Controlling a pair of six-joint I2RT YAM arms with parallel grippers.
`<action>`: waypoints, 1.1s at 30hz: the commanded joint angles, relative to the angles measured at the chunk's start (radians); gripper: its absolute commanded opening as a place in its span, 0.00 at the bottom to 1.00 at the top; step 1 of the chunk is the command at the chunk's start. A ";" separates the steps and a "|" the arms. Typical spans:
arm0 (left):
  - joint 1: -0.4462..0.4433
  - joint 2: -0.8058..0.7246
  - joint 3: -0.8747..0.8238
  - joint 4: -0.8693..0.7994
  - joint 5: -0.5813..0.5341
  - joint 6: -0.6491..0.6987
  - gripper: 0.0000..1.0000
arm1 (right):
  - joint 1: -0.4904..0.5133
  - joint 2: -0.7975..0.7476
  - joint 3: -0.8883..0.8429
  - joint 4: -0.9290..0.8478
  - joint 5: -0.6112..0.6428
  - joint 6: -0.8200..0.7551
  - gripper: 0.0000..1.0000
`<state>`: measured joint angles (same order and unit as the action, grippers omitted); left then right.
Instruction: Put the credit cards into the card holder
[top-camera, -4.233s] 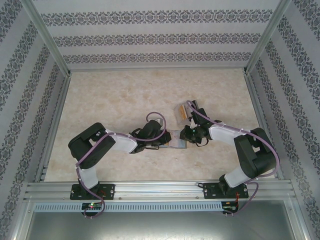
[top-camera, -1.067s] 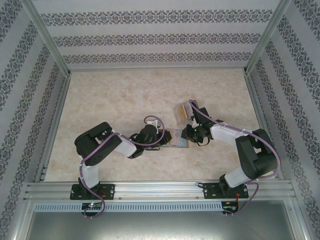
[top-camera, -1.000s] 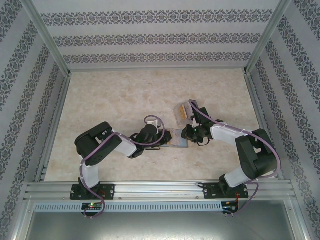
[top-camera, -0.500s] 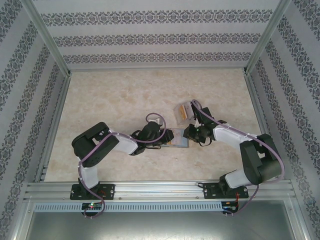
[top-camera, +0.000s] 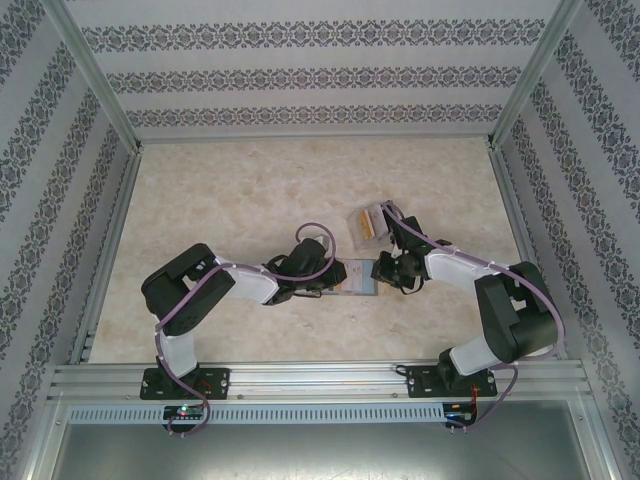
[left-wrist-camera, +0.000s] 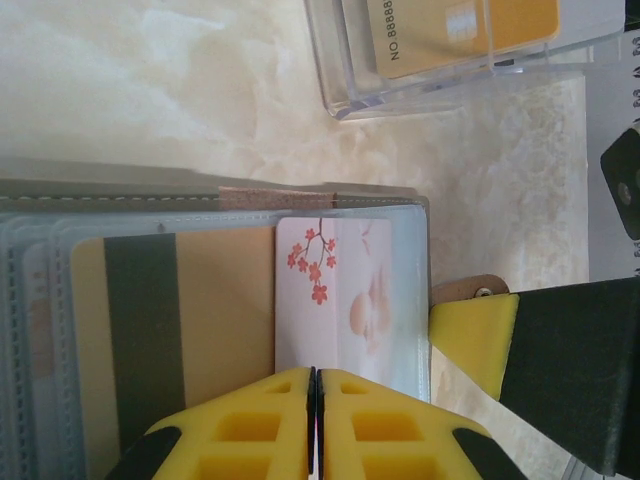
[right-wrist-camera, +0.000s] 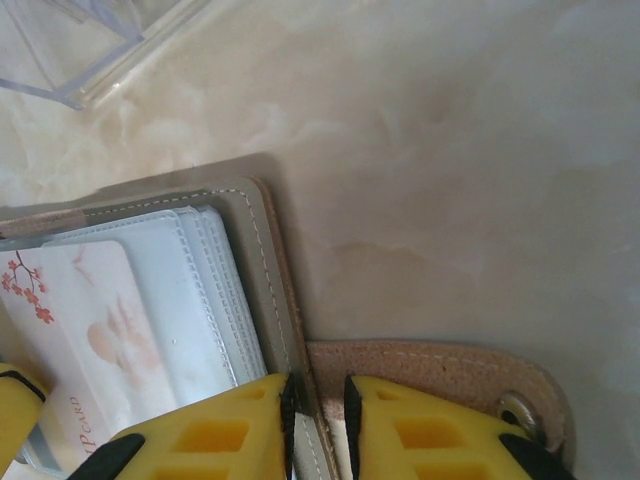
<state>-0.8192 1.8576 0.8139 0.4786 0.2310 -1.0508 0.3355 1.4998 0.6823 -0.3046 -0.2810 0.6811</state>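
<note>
Overhead overview; wrist close-ups sharing card holder (right-wrist-camera: 268, 262)

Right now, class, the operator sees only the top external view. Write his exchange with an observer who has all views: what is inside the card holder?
Operator: Any cards in the card holder?
Observer: Yes, a gold card with a dark stripe sits under a clear sleeve.
Operator: Just that?
Observer: A blossom-printed card lies right beside it.
Operator: Is the right gripper gripping anything?
Observer: The right gripper stands open over the holder's stitched edge.
</note>
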 joint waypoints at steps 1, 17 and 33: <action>-0.015 0.036 0.023 -0.094 0.004 0.017 0.12 | 0.005 0.027 -0.015 -0.001 -0.003 -0.006 0.24; -0.017 -0.116 0.098 -0.484 -0.177 0.123 0.27 | 0.020 0.028 -0.009 -0.010 0.017 -0.005 0.24; -0.040 -0.012 0.345 -0.729 -0.108 0.203 0.20 | 0.023 0.036 -0.015 0.002 0.014 -0.009 0.24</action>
<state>-0.8444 1.8107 1.1336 -0.1509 0.1074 -0.8703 0.3386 1.5017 0.6830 -0.3035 -0.2771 0.6807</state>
